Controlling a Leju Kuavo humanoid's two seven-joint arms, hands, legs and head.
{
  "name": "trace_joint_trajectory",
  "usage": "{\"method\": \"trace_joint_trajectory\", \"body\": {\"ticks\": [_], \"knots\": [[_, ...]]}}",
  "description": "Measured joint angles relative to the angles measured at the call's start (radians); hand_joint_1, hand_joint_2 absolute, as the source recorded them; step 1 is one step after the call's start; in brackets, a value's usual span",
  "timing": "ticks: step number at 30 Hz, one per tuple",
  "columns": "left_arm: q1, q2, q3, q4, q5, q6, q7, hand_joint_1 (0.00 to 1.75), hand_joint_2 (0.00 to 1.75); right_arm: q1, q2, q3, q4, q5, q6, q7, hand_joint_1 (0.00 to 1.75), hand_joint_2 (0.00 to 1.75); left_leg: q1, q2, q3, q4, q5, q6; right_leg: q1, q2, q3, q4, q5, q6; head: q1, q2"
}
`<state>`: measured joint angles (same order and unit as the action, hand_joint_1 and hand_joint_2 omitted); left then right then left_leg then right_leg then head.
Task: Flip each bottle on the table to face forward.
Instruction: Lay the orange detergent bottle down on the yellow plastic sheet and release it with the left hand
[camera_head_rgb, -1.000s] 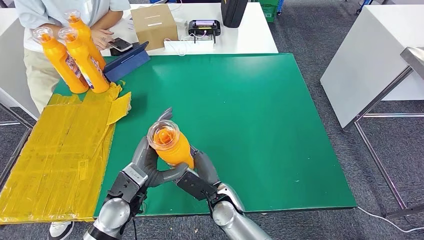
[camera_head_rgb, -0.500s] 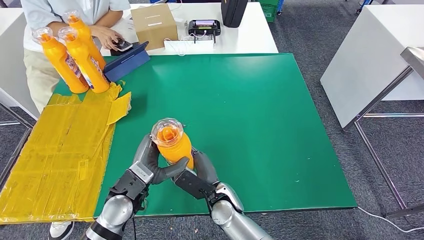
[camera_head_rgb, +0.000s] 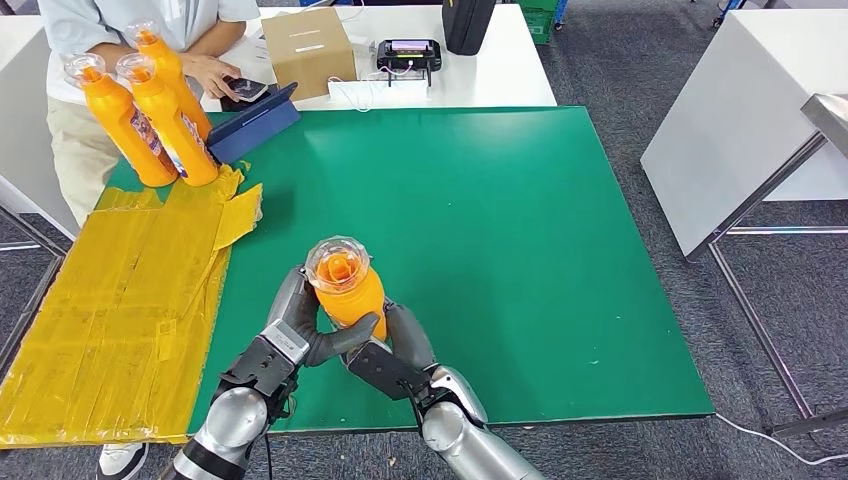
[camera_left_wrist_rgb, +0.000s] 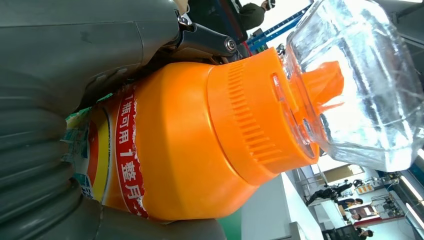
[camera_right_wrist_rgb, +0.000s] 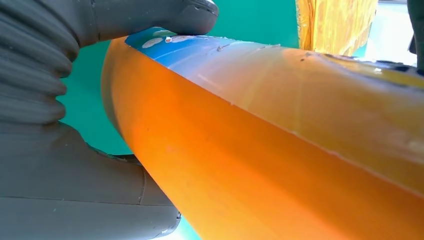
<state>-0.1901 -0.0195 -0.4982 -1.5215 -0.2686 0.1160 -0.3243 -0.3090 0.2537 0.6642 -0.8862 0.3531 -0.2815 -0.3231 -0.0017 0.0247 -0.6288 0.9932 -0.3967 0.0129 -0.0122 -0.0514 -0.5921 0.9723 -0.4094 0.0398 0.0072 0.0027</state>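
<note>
An orange bottle (camera_head_rgb: 350, 295) with a clear cap is in the air above the front of the green table (camera_head_rgb: 520, 230), held between both hands. My left hand (camera_head_rgb: 295, 325) grips its left side and my right hand (camera_head_rgb: 400, 345) grips its right side and base. In the left wrist view the bottle (camera_left_wrist_rgb: 200, 135) shows a red and white printed label under my left hand (camera_left_wrist_rgb: 65, 75). In the right wrist view my right hand (camera_right_wrist_rgb: 75, 125) wraps the orange body (camera_right_wrist_rgb: 270, 165) with its blue and clear label. Three more orange bottles (camera_head_rgb: 150, 110) stand at the far left corner.
Yellow taped sheeting (camera_head_rgb: 110, 300) covers the table's left strip. A person (camera_head_rgb: 150, 30) stands behind the far left corner with a phone (camera_head_rgb: 243, 90). A blue folder (camera_head_rgb: 255, 125), a cardboard box (camera_head_rgb: 308, 50) and a white table (camera_head_rgb: 740, 110) to the right are nearby.
The held bottle has shifted slightly right and is more upright. My left hand's fingers have closed in tighter around it.
</note>
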Motion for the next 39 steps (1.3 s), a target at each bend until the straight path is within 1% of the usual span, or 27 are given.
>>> {"method": "trace_joint_trajectory", "body": {"ticks": [3, 4, 6, 7, 8, 10, 12, 14, 15, 17, 19, 21, 23, 25, 27, 29, 31, 33, 36, 39], "knots": [[-0.001, 0.0, 0.0, 0.0, 0.001, 0.0, 0.0, 1.75, 1.75, 0.0, 0.0, 0.001, 0.0, -0.004, 0.0, 0.0, 1.75, 1.75, 0.0, 0.0, 0.0, 0.0, 0.0, 0.0, 0.0, 0.0, 0.0, 0.0, 0.0, 0.0, 0.0, 0.0], [-0.001, 0.0, 0.0, 0.001, 0.002, 0.0, 0.0, 1.75, 1.75, 0.0, 0.0, 0.001, 0.0, -0.005, -0.001, 0.0, 1.53, 1.75, 0.0, 0.0, 0.0, 0.0, 0.0, 0.0, 0.0, 0.0, 0.0, 0.0, 0.0, 0.0, 0.0, 0.0], [-0.004, 0.0, 0.0, 0.002, 0.003, 0.001, 0.0, 1.75, 1.75, 0.0, 0.0, 0.001, 0.0, -0.009, -0.007, -0.002, 0.66, 1.75, 0.0, 0.0, 0.0, 0.0, 0.0, 0.0, 0.0, 0.0, 0.0, 0.0, 0.0, 0.0, 0.0, 0.0], [-0.007, 0.0, 0.0, 0.003, -0.001, 0.008, 0.001, 1.75, 1.75, 0.001, -0.001, 0.001, -0.001, -0.012, -0.014, -0.006, 0.22, 1.31, 0.0, 0.0, 0.0, 0.0, 0.0, 0.0, 0.0, 0.0, 0.0, 0.0, 0.0, 0.0, 0.0, 0.0], [-0.01, 0.0, 0.0, 0.004, -0.012, 0.023, 0.002, 1.75, 1.75, 0.004, -0.003, 0.001, -0.005, -0.016, -0.023, -0.012, 0.0, 0.87, 0.0, 0.0, 0.0, 0.0, 0.0, 0.0, 0.0, 0.0, 0.0, 0.0, 0.0, 0.0, 0.0, 0.0], [-0.018, 0.001, 0.002, 0.005, -0.08, 0.088, 0.017, 1.75, 1.75, 0.019, -0.011, 0.0, -0.031, -0.028, -0.05, -0.03, 0.0, 0.0, 0.0, 0.0, 0.0, 0.0, 0.0, 0.0, 0.0, 0.0, 0.0, 0.0, 0.0, 0.0, 0.0, 0.0], [-0.034, 0.012, 0.014, 0.005, -0.245, 0.18, 0.069, 1.75, 1.75, 0.058, -0.028, -0.015, -0.095, -0.044, -0.077, -0.047, 0.0, 0.0, 0.0, 0.0, 0.0, 0.0, 0.0, 0.0, 0.0, 0.0, 0.0, 0.0, 0.0, 0.0, 0.0, 0.0], [-0.063, 0.039, 0.04, 0.005, -0.492, 0.238, 0.159, 1.75, 1.75, 0.12, -0.051, -0.053, -0.197, -0.067, -0.092, -0.063, 0.0, 0.0, 0.0, -0.001, 0.0, 0.0, 0.0, 0.0, 0.0, -0.001, 0.0, 0.0, 0.0, 0.0, 0.0, 0.0], [-0.08, 0.058, 0.053, 0.007, -0.632, 0.239, 0.213, 1.75, 1.75, 0.156, -0.063, -0.083, -0.262, -0.088, -0.09, -0.074, 0.0, 0.0, 0.0, -0.001, 0.0, 0.0, 0.0, 0.0, 0.0, -0.001, 0.0, 0.0, 0.0, 0.0, 0.0, 0.0], [-0.121, 0.107, 0.073, 0.024, -0.918, 0.206, 0.319, 1.75, 1.75, 0.224, -0.081, -0.154, -0.41, -0.139, -0.059, -0.084, 0.0, 0.0, 0.0, -0.002, -0.001, 0.0, 0.0, 0.0, 0.0, -0.001, 0.0, 0.0, 0.0, 0.0, 0.0, 0.0], [-0.162, 0.158, 0.088, 0.065, -1.13, 0.172, 0.387, 1.75, 1.75, 0.276, -0.096, -0.228, -0.552, -0.173, -0.007, -0.075, 0.0, 0.0, 0.0, 0.0, 0.0, 0.0, 0.0, 0.0, 0.0, 0.0, -0.001, 0.0, 0.0, 0.0, 0.0, 0.0], [-0.195, 0.197, 0.102, 0.113, -1.231, 0.164, 0.416, 1.75, 1.75, 0.312, -0.105, -0.289, -0.659, -0.181, 0.028, -0.066, 0.0, 0.0, 0.0, 0.001, 0.0, 0.0, 0.0, 0.0, 0.0, 0.0, -0.001, 0.0, 0.001, 0.0, 0.0, 0.0], [-0.218, 0.221, 0.113, 0.152, -1.258, 0.166, 0.423, 1.75, 1.75, 0.336, -0.11, -0.327, -0.728, -0.18, 0.039, -0.066, 0.0, 0.0, 0.0, 0.001, 0.0, 0.0, 0.0, 0.0, 0.0, 0.0, -0.001, 0.0, 0.001, 0.0, 0.0, 0.0], [-0.231, 0.234, 0.117, 0.178, -1.268, 0.167, 0.428, 1.75, 1.75, 0.351, -0.111, -0.348, -0.771, -0.177, 0.042, -0.068, 0.0, 0.0, 0.0, 0.0, 0.0, 0.0, 0.0, 0.0, 0.0, 0.0, -0.001, 0.0, 0.001, 0.0, 0.0, 0.0], [-0.243, 0.247, 0.115, 0.198, -1.28, 0.151, 0.453, 1.75, 1.75, 0.36, -0.112, -0.361, -0.801, -0.177, 0.042, -0.073, 0.0, 0.87, 0.0, 0.0, -0.001, 0.0, 0.0, 0.0, 0.0, 0.0, -0.001, 0.0, 0.001, 0.0, 0.0, 0.0], [-0.26, 0.268, 0.103, 0.228, -1.291, 0.125, 0.507, 1.75, 1.75, 0.366, -0.113, -0.369, -0.824, -0.179, 0.042, -0.077, 0.0, 1.75, 0.0, 0.001, -0.001, 0.0, 0.0, 0.0, 0.0, 0.0, -0.001, 0.0, 0.001, 0.0, 0.0, 0.0], [-0.285, 0.296, 0.084, 0.279, -1.296, 0.112, 0.558, 1.75, 1.75, 0.37, -0.114, -0.374, -0.843, -0.184, 0.042, -0.079, 0.0, 1.75, 0.0, 0.001, 0.0, 0.0, 0.0, 0.0, 0.0, 0.001, -0.002, 0.0, 0.001, 0.0, 0.0, 0.0], [-0.313, 0.322, 0.066, 0.346, -1.298, 0.112, 0.582, 1.75, 1.75, 0.372, -0.116, -0.376, -0.858, -0.19, 0.042, -0.078, 0.0, 1.75, 0.0, 0.001, 0.0, 0.0, 0.0, 0.0, 0.0, 0.001, -0.002, 0.0, 0.001, 0.0, 0.0, 0.0], [-0.355, 0.352, 0.044, 0.458, -1.3, 0.112, 0.587, 1.75, 1.75, 0.372, -0.119, -0.377, -0.87, -0.197, 0.049, -0.076, 0.0, 1.75, 0.001, 0.001, 0.0, 0.0, 0.001, -0.001, 0.001, 0.002, -0.002, 0.001, 0.001, -0.001, 0.0, 0.0], [-0.392, 0.369, 0.025, 0.58, -1.3, 0.11, 0.585, 1.75, 1.75, 0.371, -0.121, -0.377, -0.873, -0.198, 0.056, -0.073, 0.0, 1.75, 0.001, 0.001, 0.0, 0.0, 0.001, -0.001, 0.001, 0.002, -0.002, 0.001, 0.001, -0.001, 0.0, 0.0]]}}
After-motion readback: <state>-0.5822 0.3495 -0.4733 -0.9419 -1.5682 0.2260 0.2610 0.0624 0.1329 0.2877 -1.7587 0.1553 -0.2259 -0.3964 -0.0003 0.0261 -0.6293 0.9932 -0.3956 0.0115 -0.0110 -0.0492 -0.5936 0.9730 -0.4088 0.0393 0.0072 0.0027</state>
